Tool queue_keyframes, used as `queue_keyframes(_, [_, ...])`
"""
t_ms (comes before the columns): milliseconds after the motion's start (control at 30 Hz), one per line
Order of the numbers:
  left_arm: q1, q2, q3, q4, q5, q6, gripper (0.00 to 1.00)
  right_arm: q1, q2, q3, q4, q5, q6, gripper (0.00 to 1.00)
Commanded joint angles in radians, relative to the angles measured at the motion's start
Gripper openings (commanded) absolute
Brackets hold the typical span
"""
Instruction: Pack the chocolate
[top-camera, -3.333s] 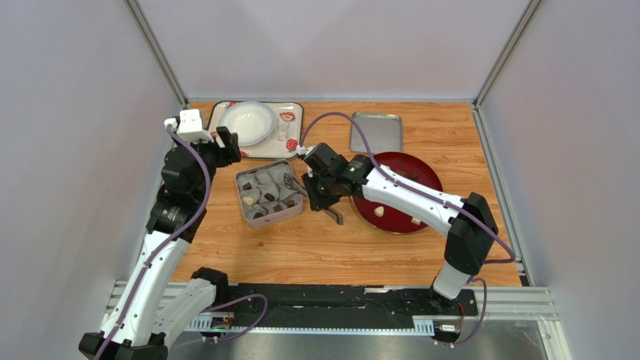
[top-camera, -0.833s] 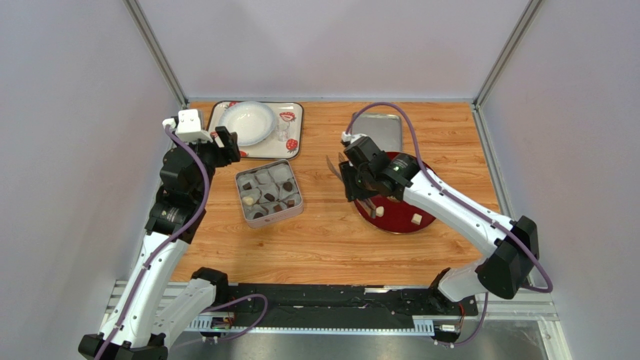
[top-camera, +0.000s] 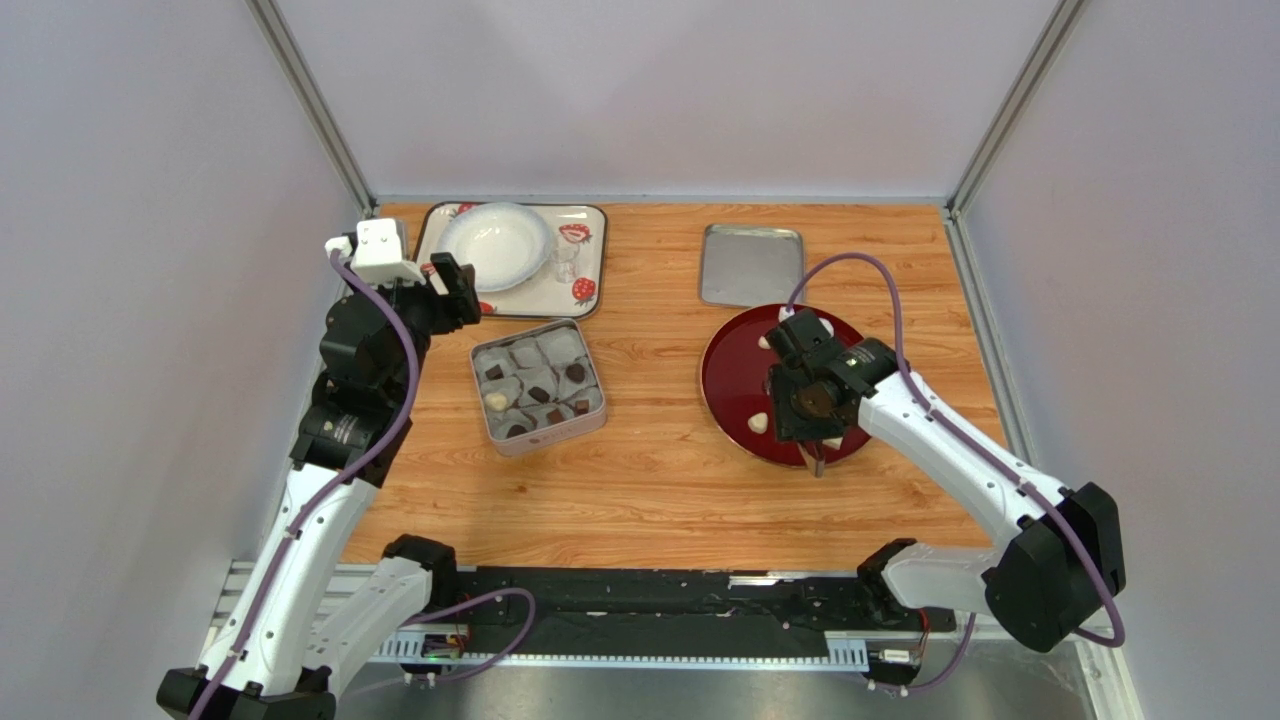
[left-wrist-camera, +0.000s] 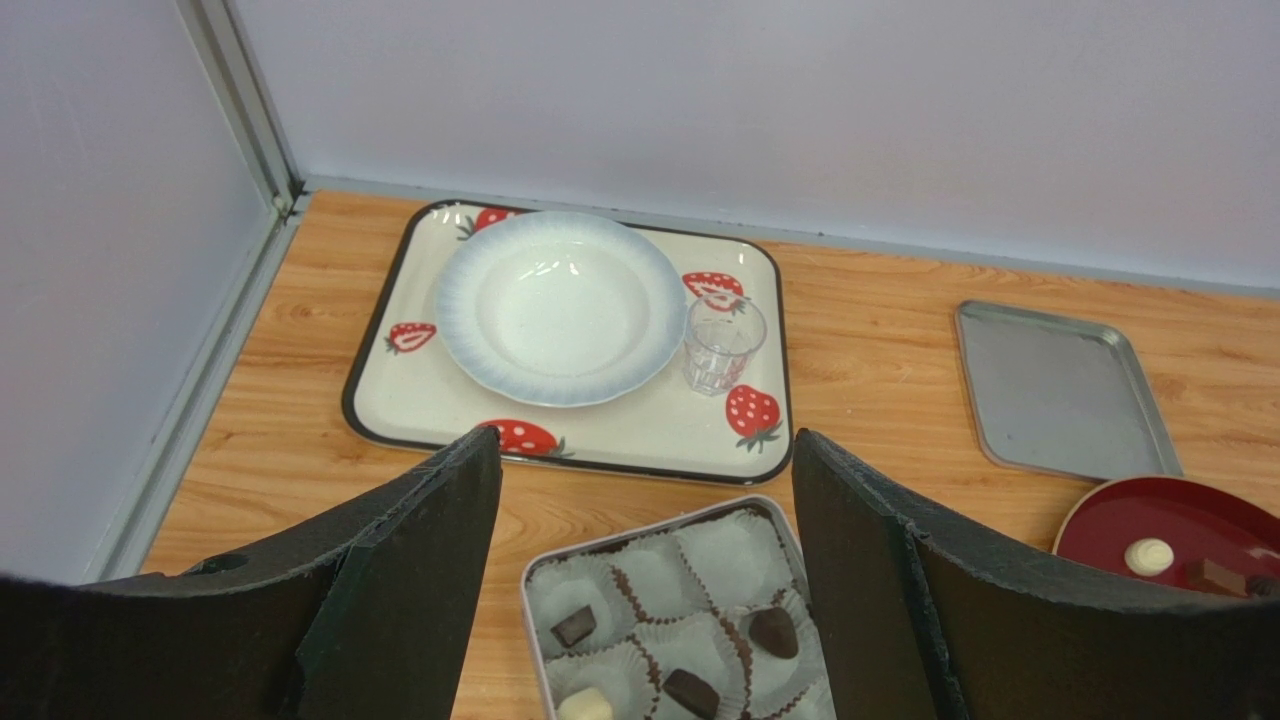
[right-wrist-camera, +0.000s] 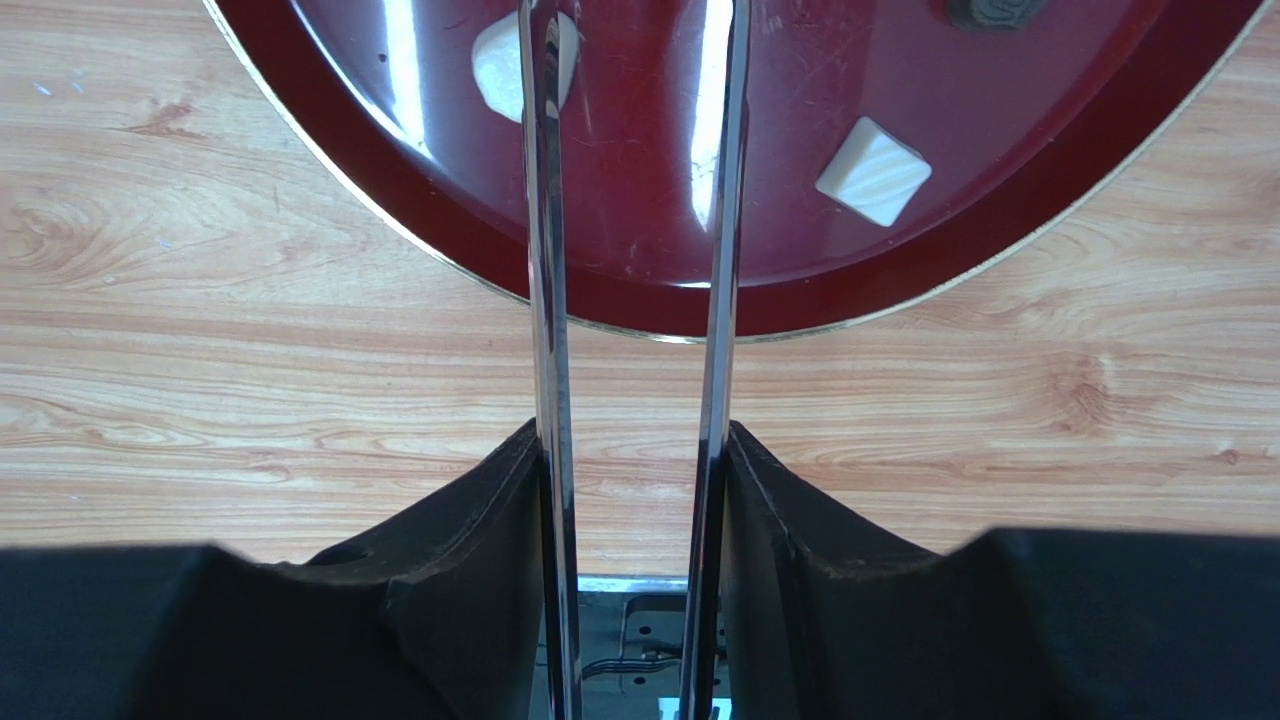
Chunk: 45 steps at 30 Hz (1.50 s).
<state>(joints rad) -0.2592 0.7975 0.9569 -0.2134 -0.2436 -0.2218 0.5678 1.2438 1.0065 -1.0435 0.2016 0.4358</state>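
- Wooden table (top-camera: 661, 480): all items are set on it.
- Left arm (top-camera: 353, 390): stationed at the 9 o'clock side. The left gripper (left-wrist-camera: 646, 450) is held above the gap between the strawberry tray and the tin, with its fingers spread wide and nothing between them.
- Right arm (top-camera: 962, 450): positioned over the red plate. The right gripper (right-wrist-camera: 631, 443) is clamped on metal tongs (right-wrist-camera: 549, 300). The two blades are seen apart, crossing the plate's 6 o'clock rim.
- Strawberry tray (left-wrist-camera: 646, 428): placed at 11 o'clock. A white bowl (left-wrist-camera: 561, 305) and a small glass (left-wrist-camera: 723, 342) are carried on it, the glass just beside the bowl at its 3 o'clock.
- Red plate (top-camera: 736, 383): found at 3 o'clock of the table.
- Silver tray (top-camera: 751, 264): laid at 1 o'clock, just beyond the plate.
- Tin (top-camera: 538, 386): square, placed left of centre and lined with white paper cups (left-wrist-camera: 736, 548).
- Chocolate (right-wrist-camera: 873, 170): split between two places.
  - On the plate, a cream square, a cream rounded piece beside the left blade, and a dark piece at the far edge are noted.
  - In the tin, several dark pieces and one cream piece are seated in cups. Other cups are seen unfilled.
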Motion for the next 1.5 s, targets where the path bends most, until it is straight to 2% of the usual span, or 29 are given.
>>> queue_keyframes(0, [0.008,-0.006,0.04,0.009,0.01,-0.007,0.79,-0.005,0.0,0.001,0.076,-0.036,-0.017,0.44])
queue_keyframes(567, [0.008,-0.007,0.04,0.008,0.012,-0.007,0.79,-0.026,0.054,-0.034,0.114,-0.039,-0.023,0.42])
queue_keyframes(767, [0.008,-0.006,0.04,0.008,0.012,-0.007,0.79,-0.025,0.052,-0.031,0.131,-0.06,-0.038,0.37])
queue_keyframes(1000, [0.008,-0.007,0.039,0.008,0.009,-0.007,0.79,-0.023,0.046,-0.003,0.129,-0.079,-0.063,0.24])
queue_keyframes(1233, [0.008,-0.006,0.04,0.006,0.01,-0.005,0.79,0.004,0.02,0.069,0.105,-0.077,-0.082,0.22])
queue_keyframes(1467, [0.008,-0.007,0.04,0.006,0.01,-0.005,0.79,0.078,0.045,0.219,0.094,-0.08,-0.08,0.22])
